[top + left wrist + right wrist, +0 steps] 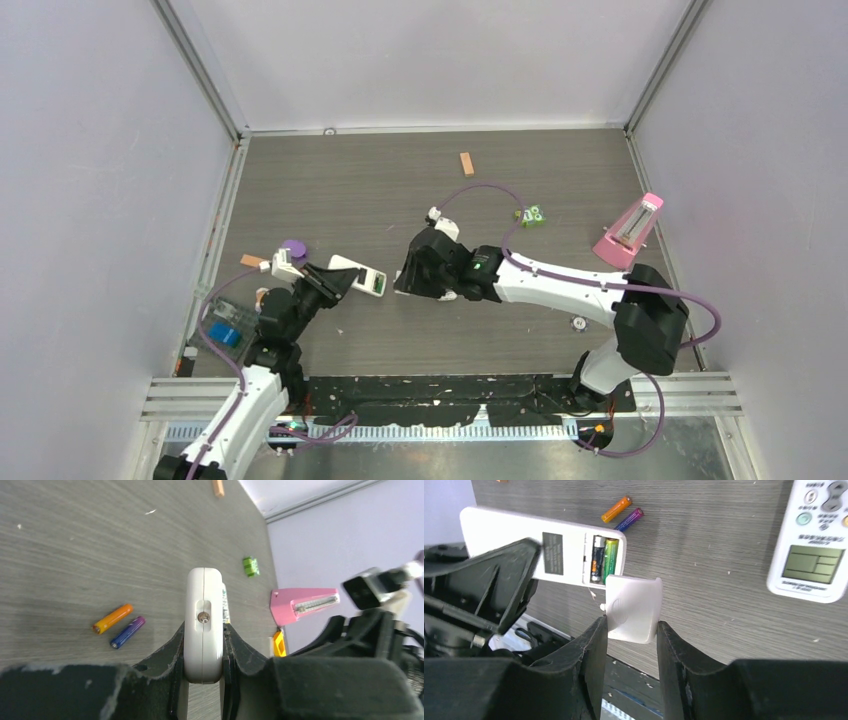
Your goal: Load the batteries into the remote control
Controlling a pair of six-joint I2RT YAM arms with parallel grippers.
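My left gripper (203, 628) is shut on the edges of the white remote control (204, 590), seen end-on in the left wrist view. In the right wrist view the remote control (509, 542) shows its labelled back, and its open compartment (602, 560) holds a black cell and a green cell. My right gripper (631, 622) is shut on the white battery cover (633, 607), just off the compartment's end. An orange battery (616, 509) and a purple battery (629, 519) lie side by side on the table beyond. From above, both grippers (340, 278) (402, 282) meet at the remote control (360, 274).
A second white remote (816, 545) with a display lies face up to the right. A pink wedge-shaped object (630, 232), a small green item (531, 215) and a tan wooden block (466, 163) sit farther back. A purple object (292, 247) and a blue item (225, 333) are at the left edge.
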